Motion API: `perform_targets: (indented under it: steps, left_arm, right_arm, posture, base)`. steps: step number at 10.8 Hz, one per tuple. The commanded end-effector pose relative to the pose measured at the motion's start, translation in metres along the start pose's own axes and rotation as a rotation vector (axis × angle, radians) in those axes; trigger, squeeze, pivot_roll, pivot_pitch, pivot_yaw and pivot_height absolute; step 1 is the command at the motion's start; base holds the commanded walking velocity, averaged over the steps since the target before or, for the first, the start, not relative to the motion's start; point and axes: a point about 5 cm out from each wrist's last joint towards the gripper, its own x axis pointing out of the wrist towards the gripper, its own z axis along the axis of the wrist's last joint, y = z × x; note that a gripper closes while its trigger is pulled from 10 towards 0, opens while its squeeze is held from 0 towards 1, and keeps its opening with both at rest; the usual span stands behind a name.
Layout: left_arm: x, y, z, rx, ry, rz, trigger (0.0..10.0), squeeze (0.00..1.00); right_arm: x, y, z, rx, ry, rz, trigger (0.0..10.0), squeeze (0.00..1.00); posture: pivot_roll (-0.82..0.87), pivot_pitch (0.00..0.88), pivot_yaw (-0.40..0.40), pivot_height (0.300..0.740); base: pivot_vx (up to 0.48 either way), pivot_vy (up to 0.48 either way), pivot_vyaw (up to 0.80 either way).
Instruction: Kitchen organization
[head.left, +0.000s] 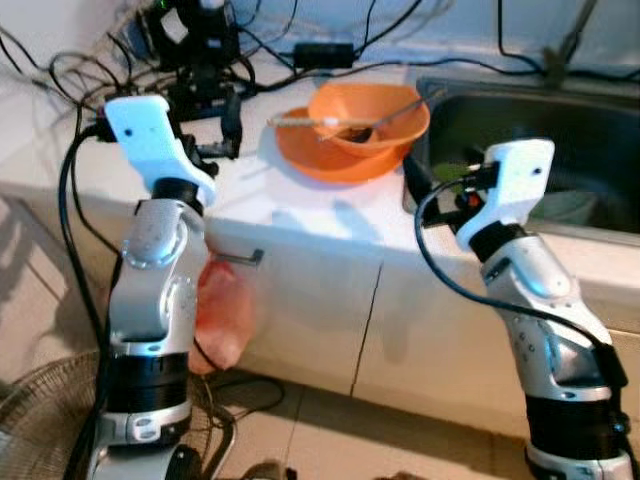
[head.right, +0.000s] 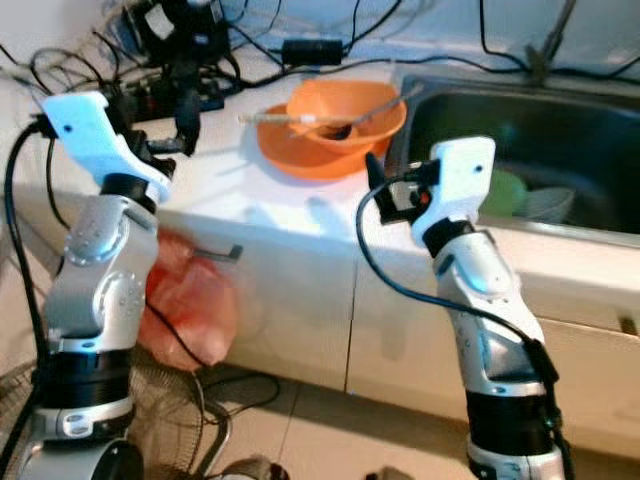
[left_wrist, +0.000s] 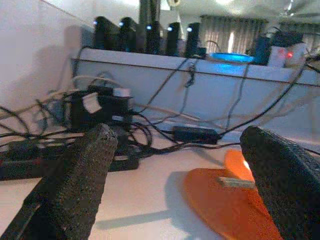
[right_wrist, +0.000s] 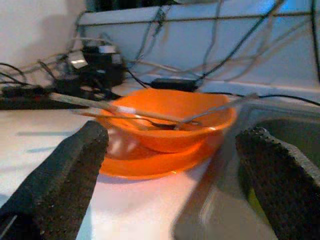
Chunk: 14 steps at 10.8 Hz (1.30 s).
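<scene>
An orange bowl (head.left: 365, 115) sits on an orange plate (head.left: 320, 155) on the white counter (head.left: 300, 215), next to the sink. Chopsticks (head.left: 300, 121) and a metal spoon (head.left: 400, 108) rest across the bowl. My left gripper (head.left: 225, 135) hovers open over the counter's left part, left of the plate, with nothing between its fingers (left_wrist: 75, 185). My right gripper (head.left: 440, 185) is open at the counter's front edge by the sink corner, pointing at the bowl (right_wrist: 170, 122), a short way from it.
The dark sink (head.left: 520, 120) on the right holds a green item (head.right: 505, 190) and a white dish (head.right: 548, 203). Power strips and tangled cables (head.left: 200, 50) crowd the back left. A pink bag (head.left: 220, 310) hangs by the cabinet handle (head.left: 240, 258). A fan (head.left: 40, 420) stands on the floor.
</scene>
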Motion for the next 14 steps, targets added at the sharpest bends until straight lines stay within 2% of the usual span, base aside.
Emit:
perform_targets:
  steps: [1, 5, 10, 14]
  left_arm:
    - [0.001, -0.001, 0.0, 0.004, 0.007, -0.009, 10.0, 0.0]
    - [0.0, -0.001, -0.005, 0.001, 0.025, -0.017, 10.0, 0.0]
    - [-0.01, 0.0, -0.024, 0.003, 0.091, -0.007, 10.0, 0.0]
    - [-0.01, 0.001, -0.025, 0.001, 0.093, -0.006, 10.0, 0.0]
  right_arm:
    - [0.001, -0.004, 0.004, -0.018, -0.02, -0.033, 10.0, 0.0]
    - [0.002, -0.008, 0.006, -0.016, -0.034, -0.06, 10.0, 0.0]
    - [0.005, -0.006, 0.007, -0.015, -0.056, -0.062, 10.0, 0.0]
    - [0.007, -0.005, 0.008, -0.019, -0.068, -0.058, 10.0, 0.0]
  posture:
    - [0.0, 0.084, 0.054, 0.74]
    - [0.0, 0.081, 0.055, 0.74]
    - [0.01, 0.069, 0.054, 0.74]
    - [0.01, 0.056, 0.049, 0.74]
  base:
    - [0.0, 0.0, 0.0]
    - [0.06, 0.0, -0.73]
    - [0.295, 0.0, 0.0]
    - [0.33, 0.0, 0.0]
